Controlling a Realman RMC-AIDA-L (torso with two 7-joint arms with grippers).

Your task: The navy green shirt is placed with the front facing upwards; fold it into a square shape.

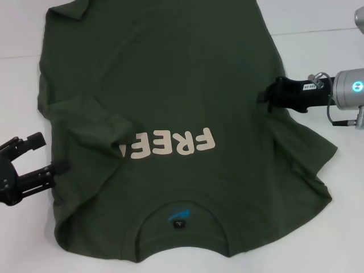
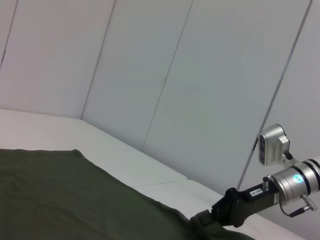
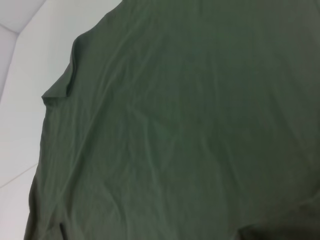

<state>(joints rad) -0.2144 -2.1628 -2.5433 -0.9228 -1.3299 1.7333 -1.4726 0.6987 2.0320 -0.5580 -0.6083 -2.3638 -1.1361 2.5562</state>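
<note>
The navy green shirt (image 1: 170,79) lies front up on the white table (image 1: 347,239), its collar (image 1: 182,227) nearest me and the cream print (image 1: 182,145) reading upside down. One sleeve (image 1: 105,128) is folded inward and covers the end of the print. My right gripper (image 1: 266,95) is at the shirt's right edge, shut on a pinch of cloth; the left wrist view shows it (image 2: 212,216) meeting bunched fabric (image 2: 199,221). Beside the shirt's left edge, my left gripper (image 1: 54,152) stands open, holding nothing. The right wrist view shows mostly green cloth (image 3: 190,125).
The other sleeve (image 1: 307,159) spreads out rumpled on the right. Bare white table shows to the left (image 1: 17,102) and right of the shirt. Pale wall panels (image 2: 150,75) stand behind the table.
</note>
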